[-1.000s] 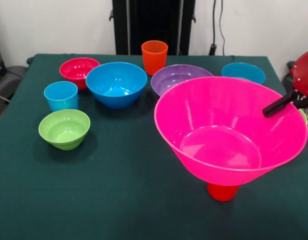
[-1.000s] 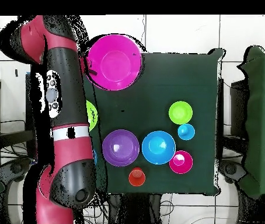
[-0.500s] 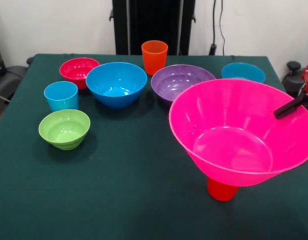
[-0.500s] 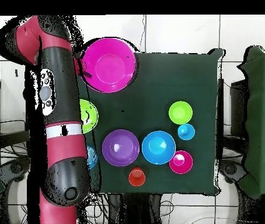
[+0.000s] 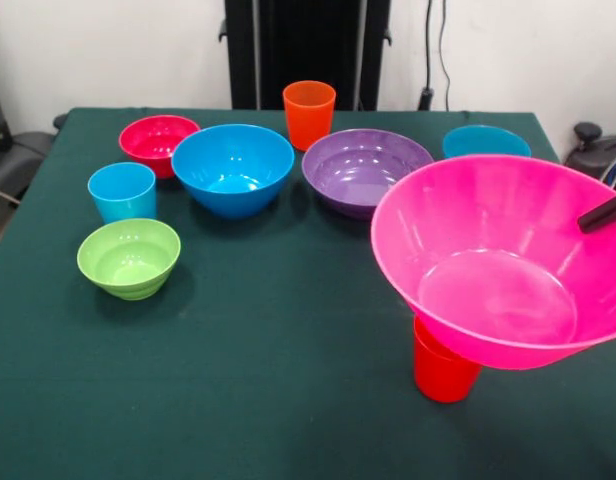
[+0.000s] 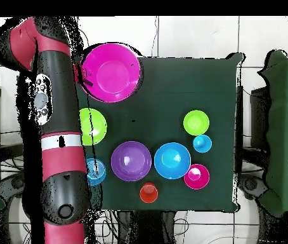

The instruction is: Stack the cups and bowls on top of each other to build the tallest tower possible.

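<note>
Pink bowl: big hot-pink glossy plastic bowl (image 5: 508, 265), wide flared rim, tilted, held up off the table (image 5: 238, 380) at the front view's right edge; a dark finger (image 5: 601, 214) crosses its rim there.
Gripper: only that dark finger shows in front view; overhead, red-and-black arm (image 6: 58, 127) runs up to the bowl's rim. Jaws: look clamped on the rim, judged from the bowl hanging tilted in air.
Red cup: small red glossy tapered tumbler (image 5: 444, 365), upright on table, just under the pink bowl's base; touching or not, can't tell.
Other cups: orange tumbler (image 5: 309, 113) at far side; light blue tumbler (image 5: 122, 191) at front view's left.
Other bowls: blue bowl (image 5: 232, 167), purple bowl (image 5: 367, 170), small crimson bowl (image 5: 158, 140), lime green bowl (image 5: 129, 257), second blue bowl (image 5: 486, 144) behind pink one; second lime bowl (image 6: 92, 125) seen overhead beside arm. All sit apart, none stacked.
Tower: not begun, by the look of it.
Handling (judgement): thin plastic, light, stiff but rim may flex; glossy, so slippery. Rim pinch is the only hold on wide bowls; tumblers could be taken across the wall. Wide bowl on narrow cup = tippy.
</note>
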Controlling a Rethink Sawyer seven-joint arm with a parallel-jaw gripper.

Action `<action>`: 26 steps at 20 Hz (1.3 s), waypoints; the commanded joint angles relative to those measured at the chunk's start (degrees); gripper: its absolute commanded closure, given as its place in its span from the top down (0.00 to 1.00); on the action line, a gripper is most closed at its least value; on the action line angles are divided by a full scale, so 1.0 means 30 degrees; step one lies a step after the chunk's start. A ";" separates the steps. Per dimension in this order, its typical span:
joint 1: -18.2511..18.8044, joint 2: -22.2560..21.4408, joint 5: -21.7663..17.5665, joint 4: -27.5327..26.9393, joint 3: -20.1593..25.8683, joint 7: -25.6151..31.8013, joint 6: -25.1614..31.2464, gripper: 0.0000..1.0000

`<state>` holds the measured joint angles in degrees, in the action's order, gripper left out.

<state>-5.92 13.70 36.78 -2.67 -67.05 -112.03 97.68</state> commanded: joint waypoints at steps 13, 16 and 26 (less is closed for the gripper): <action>0.0509 -0.0388 -0.0149 0.0868 -0.1123 0.4544 -0.1351 0.00; 0.0592 -0.0430 -0.0168 0.0814 -0.1048 0.4958 -0.1359 0.00; -0.0026 -0.0696 -0.1396 0.1815 0.0548 0.4794 -0.2003 0.00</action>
<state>-5.83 13.78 38.12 -2.23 -70.64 -112.03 95.25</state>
